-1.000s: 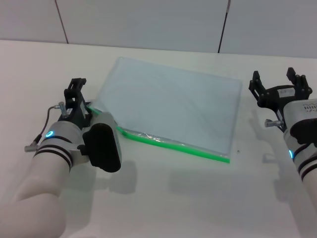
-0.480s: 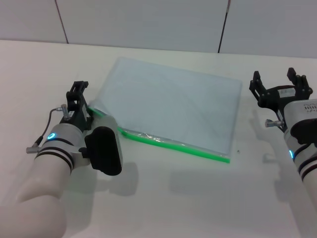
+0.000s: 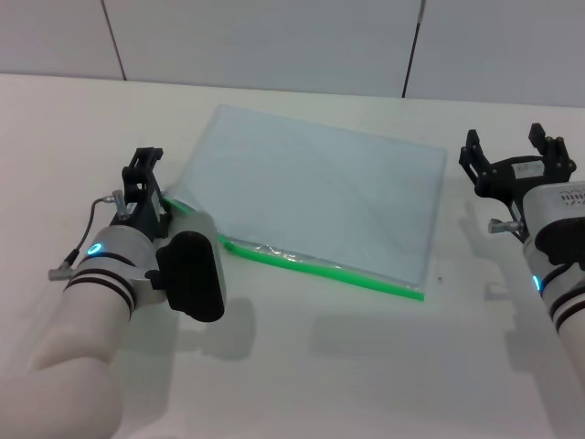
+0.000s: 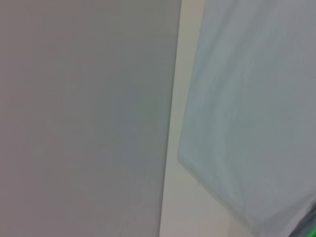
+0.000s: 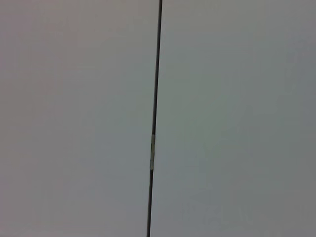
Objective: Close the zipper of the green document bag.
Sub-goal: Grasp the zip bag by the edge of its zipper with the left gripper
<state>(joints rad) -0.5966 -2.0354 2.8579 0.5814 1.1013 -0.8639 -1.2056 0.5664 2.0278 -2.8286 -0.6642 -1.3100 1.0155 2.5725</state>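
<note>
The green document bag (image 3: 320,192) lies flat in the middle of the table, pale blue-grey and translucent. Its zipper (image 3: 320,267) is the bright green strip along the near long edge; I cannot make out the slider. My left gripper (image 3: 146,157) sits low at the bag's near-left corner, right beside the left end of the zipper. The left wrist view shows the bag (image 4: 256,108) from close by, with a sliver of the green zipper (image 4: 310,231) at the edge. My right gripper (image 3: 512,146) hangs open off the bag's far-right corner, holding nothing.
The white table (image 3: 347,366) stretches in front of the bag and out to both sides. A grey panelled wall (image 3: 274,37) stands behind the table's far edge. The right wrist view shows only that wall and a dark seam (image 5: 155,98).
My left gripper has hardly moved. The bag and the right arm have not moved.
</note>
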